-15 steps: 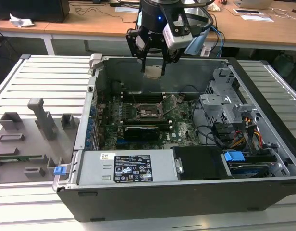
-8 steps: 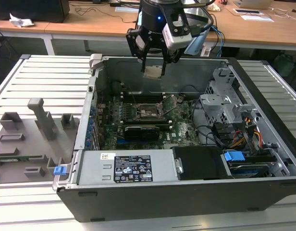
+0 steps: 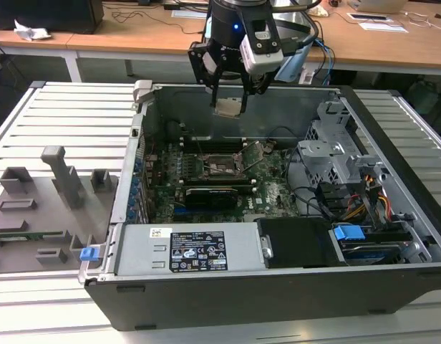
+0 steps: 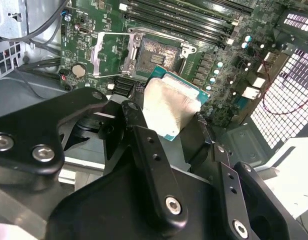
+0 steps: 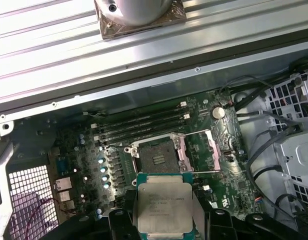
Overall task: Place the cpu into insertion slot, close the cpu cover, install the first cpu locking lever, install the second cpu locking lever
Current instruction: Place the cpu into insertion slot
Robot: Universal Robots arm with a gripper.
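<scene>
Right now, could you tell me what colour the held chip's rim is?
Teal-green, around the small square silver-grey cpu; clearest in the first wrist view.

1. A pale slatted metal table (image 3: 63,107) is carrying everything here, its grooves running side to side across the exterior view.
2. An open dark computer case (image 3: 278,294) is lying on its side right on the slats, insides facing up, hogging the middle and the exterior view's right.
3. A grey fixture plate (image 3: 34,215) with upright grey blocks is sitting just beside the case, on the exterior view's left.
4. A small blue clip (image 3: 87,253) is sitting where plate and case meet. Can't tell which it's resting on.
</scene>
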